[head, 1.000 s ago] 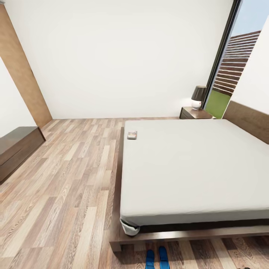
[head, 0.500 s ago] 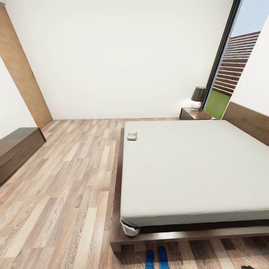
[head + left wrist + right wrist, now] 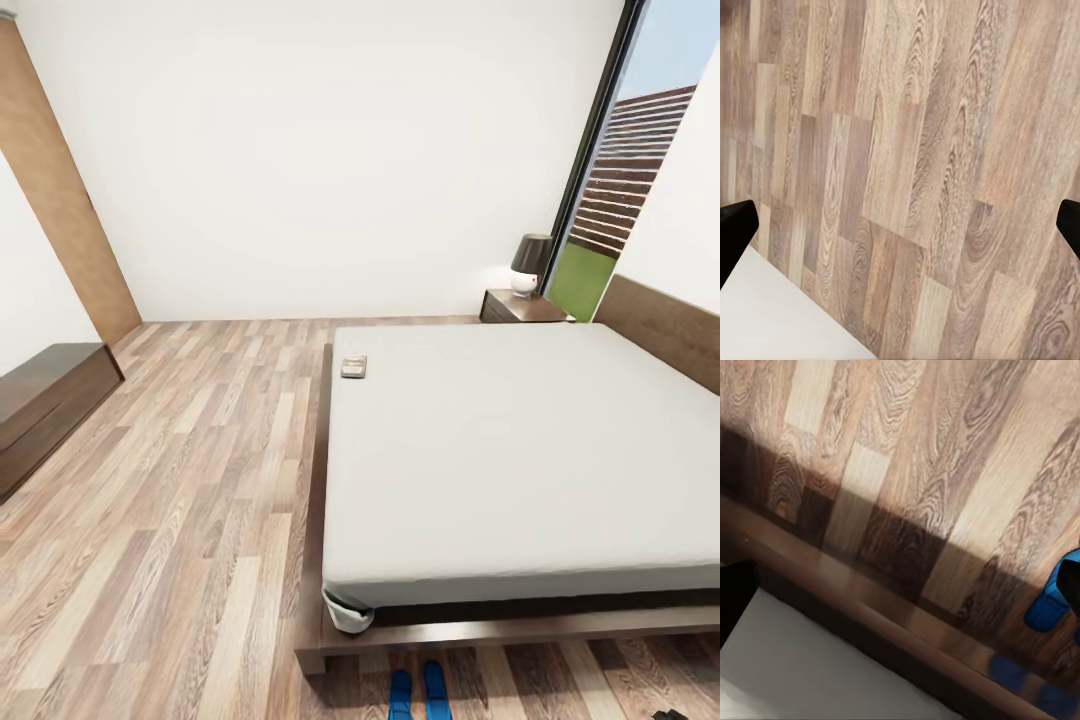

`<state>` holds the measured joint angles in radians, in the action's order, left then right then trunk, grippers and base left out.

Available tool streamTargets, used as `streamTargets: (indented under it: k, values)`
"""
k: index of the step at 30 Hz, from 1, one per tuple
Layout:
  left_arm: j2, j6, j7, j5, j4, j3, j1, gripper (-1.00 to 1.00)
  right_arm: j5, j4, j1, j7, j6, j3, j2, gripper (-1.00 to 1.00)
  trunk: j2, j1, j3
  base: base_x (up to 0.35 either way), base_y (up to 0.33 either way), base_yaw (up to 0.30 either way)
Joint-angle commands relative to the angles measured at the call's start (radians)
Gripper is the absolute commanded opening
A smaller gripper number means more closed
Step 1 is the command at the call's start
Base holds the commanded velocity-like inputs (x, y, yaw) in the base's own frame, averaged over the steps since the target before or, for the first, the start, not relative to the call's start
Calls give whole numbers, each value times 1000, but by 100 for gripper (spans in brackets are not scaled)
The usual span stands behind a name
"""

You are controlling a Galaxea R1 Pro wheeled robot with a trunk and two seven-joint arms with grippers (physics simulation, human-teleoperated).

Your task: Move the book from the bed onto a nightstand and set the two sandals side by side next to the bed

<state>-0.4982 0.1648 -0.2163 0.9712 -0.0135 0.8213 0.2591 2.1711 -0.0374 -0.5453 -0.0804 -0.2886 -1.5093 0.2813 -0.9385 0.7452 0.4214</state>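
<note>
The book (image 3: 353, 367) lies flat on the grey mattress of the bed (image 3: 520, 460), near its far left corner. Beyond the bed's head stands a dark nightstand (image 3: 520, 306). Two blue sandals (image 3: 419, 692) lie side by side on the floor just in front of the bed frame's near corner, cut off by the picture's edge. My left gripper (image 3: 900, 225) is open over bare wood planks, with nothing between its fingers. The right gripper (image 3: 900, 585) is open too, above the floor beside the bed frame, with one blue sandal (image 3: 1051, 601) close to a fingertip.
A lamp (image 3: 530, 262) with a dark shade stands on the nightstand. A long low dark bench (image 3: 40, 398) runs along the left wall by a wooden door panel (image 3: 60, 200). Wide plank floor (image 3: 190, 480) lies left of the bed. A tall window (image 3: 625, 180) is at the back right.
The whole head picture has shifted down by a few pixels, so the camera moved. The book, sandals and bed have kept their places.
</note>
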Motion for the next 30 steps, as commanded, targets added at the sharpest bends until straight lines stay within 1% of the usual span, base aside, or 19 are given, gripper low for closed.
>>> streamTargets:
  k: [1, 2, 3, 4, 5, 6, 7, 8, 10, 13, 14, 18, 22, 23, 24, 26, 28, 30]
  values:
    - [0, 1, -4, 7, -2, 9, 0, 100, 20, -1, -1, -7, -1, -6, 5, 100, 7, -4, -2, 0, 0, 0]
    - [0, 1, -4, 6, -2, 9, 0, 100, 34, -1, -1, -5, -1, -15, 10, 100, 14, -8, -5, 0, 0, 0]
    - [0, 1, -4, 6, -2, 9, 0, 100, 34, -1, -1, -5, -1, -15, 10, 100, 21, -12, -8, 0, 0, 0]
    - [0, 1, -4, 6, -2, 9, 0, 100, 51, -1, 0, -4, -1, -28, 14, 100, 28, -15, -12, 0, 0, 0]
    - [0, 1, -4, 6, -2, 9, 0, 100, 86, 0, 5, -2, -1, -64, 22, 100, 35, -19, -15, 0, 0, 0]
    - [0, 1, -3, 6, -2, 9, 0, 100, 98, 0, 12, -2, -1, -90, 26, 100, 42, -23, -18, 0, 0, 0]
    - [0, 1, -3, 6, -2, 9, 0, 100, 98, 0, 12, -2, -1, -90, 26, 100, 49, -27, -21, 0, 0, 0]
    - [0, 1, -3, 6, -2, 9, 0, 100, 107, 0, 21, -1, 0, -122, 28, 100, 56, -31, -24, 0, 0, 0]
    - [0, 1, -3, 6, -2, 9, 0, 100, 120, 1, 45, 0, 8, -206, 31, 100, 70, -38, -30, 0, 0, 0]
    - [0, 1, -3, 6, -2, 9, 0, 100, 130, 1, 72, -1, 36, -361, 33, 100, 91, -50, -40, 0, 0, 0]
    - [0, 1, -3, 6, -2, 9, 0, 100, 130, 1, 72, -1, 36, -361, 33, 100, 98, -54, -43, 0, 0, 0]
    - [0, 1, -3, 6, -2, 9, 0, 100, 136, 6, 90, -6, 83, -544, 34, 100, 126, -69, -55, 0, 0, 0]
    - [0, 1, -3, 6, -2, 9, 0, 100, 138, 11, 97, -24, 111, -731, 35, 100, 154, -84, -68, 0, 0, 0]
    - [0, 1, -3, 6, -2, 9, 0, 100, 138, 11, 98, -32, 115, -772, 35, 100, 161, -88, -71, 0, 0, 0]
    - [0, 1, -3, 6, -2, 9, 0, 100, 139, 11, 99, -42, 119, -804, 36, 100, 168, -92, -74, 0, 0, 0]
    - [0, 1, -3, 6, -2, 9, 0, 100, 140, 11, 100, -63, 124, -847, 37, 100, 182, -100, -81, 0, 0, 0]
    - [0, 1, -3, 6, -2, 9, 0, 100, 141, 11, 101, -74, 126, -847, 38, 100, 196, -107, -87, 0, 0, 0]
    - [0, 1, -3, 6, -2, 9, 0, 100, 142, 12, 103, -105, 146, -847, 44, 100, 210, -115, -93, 0, 0, 0]
